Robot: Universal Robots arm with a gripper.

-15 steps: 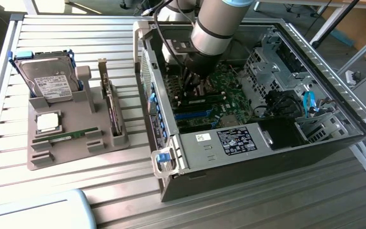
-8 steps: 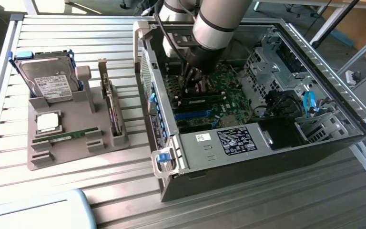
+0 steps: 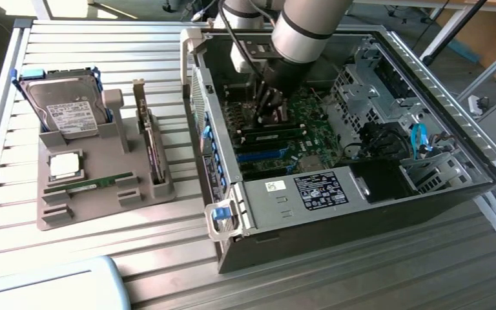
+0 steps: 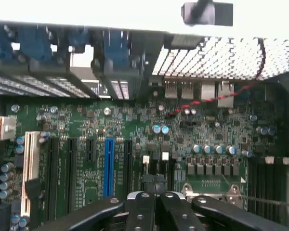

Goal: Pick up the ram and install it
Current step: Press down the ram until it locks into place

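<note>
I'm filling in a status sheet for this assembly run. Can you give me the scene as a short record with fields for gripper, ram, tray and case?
gripper: gripper shut, fingers together, over the green motherboard
ram: thin green memory stick lying in the grey parts tray, apart from the gripper
tray, other parts: silver hard drive, silver square processor chip, upright expansion card
case: open black computer case, arm reaching inside
surface: slatted metal table
</note>
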